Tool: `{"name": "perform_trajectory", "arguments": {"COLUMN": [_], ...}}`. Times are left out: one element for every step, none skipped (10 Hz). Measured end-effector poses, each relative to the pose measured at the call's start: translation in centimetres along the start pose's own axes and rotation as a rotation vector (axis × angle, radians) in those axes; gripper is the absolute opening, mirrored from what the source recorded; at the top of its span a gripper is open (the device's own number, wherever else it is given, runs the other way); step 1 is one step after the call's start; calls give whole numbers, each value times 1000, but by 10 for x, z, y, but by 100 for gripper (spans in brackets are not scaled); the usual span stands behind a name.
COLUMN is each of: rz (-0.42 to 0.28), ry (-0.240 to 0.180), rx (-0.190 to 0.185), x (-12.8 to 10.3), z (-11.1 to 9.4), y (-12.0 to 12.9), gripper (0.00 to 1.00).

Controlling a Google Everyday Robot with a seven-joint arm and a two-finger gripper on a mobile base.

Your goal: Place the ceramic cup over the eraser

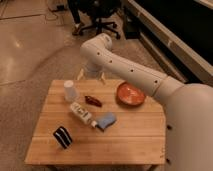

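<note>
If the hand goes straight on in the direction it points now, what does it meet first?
Probably the far edge of the table, beside the ceramic cup; the hand points down there, but depth is unclear.

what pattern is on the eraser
The eraser is black with white stripes, clearest in the camera view; the tool hangs at the table's far edge.

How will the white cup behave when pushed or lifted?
The cup stands taller than wide, so a high push would probably tip it. Its smooth-looking tapered wall may slip. The end effector hangs at the far edge of the table, beyond it.
</note>
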Motion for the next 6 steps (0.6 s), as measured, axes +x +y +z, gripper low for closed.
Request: {"name": "perform_trajectory", "arguments": {"rz": [2, 2, 2, 2, 2, 2], "ry": [-1, -1, -1, -1, -2, -2], "rx": [0, 0, 0, 0, 0, 0], "x": [0, 0, 0, 0, 0, 0], "z": [1, 1, 1, 1, 1, 1], "y": [2, 1, 1, 1, 1, 1], "gripper": [80, 80, 80, 80, 80, 80]}}
